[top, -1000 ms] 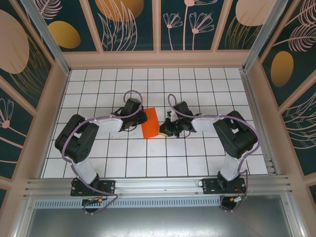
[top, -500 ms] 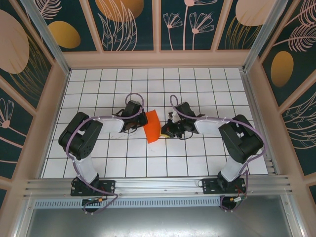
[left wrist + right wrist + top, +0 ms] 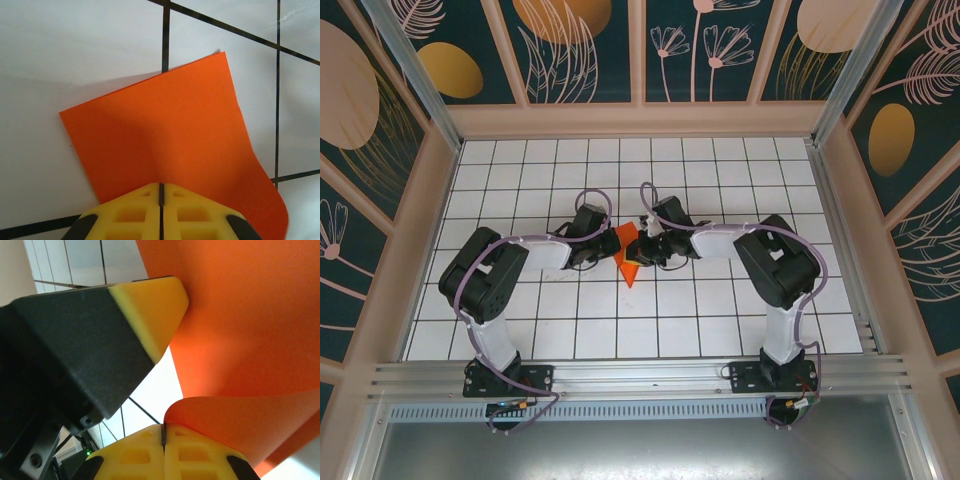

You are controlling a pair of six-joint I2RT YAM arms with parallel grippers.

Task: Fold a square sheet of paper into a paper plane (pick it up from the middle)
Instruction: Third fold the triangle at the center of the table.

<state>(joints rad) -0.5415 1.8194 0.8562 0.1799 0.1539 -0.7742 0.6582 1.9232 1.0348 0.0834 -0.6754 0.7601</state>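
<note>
White black-gridded table (image 3: 700,310) noted inside floral-panelled walls. Found the sheet of paper (image 3: 628,258), orange-red and bowed rather than flat, near the table's middle, between both arms with one side lifted. Saw the left end effector (image 3: 161,186), just left of the table's middle, pressed together and holding the sheet. Saw the right end effector (image 3: 163,428), just right of that middle, clamped on a curled edge. Could not tell whether the sheet's low corner touched the table.
</note>
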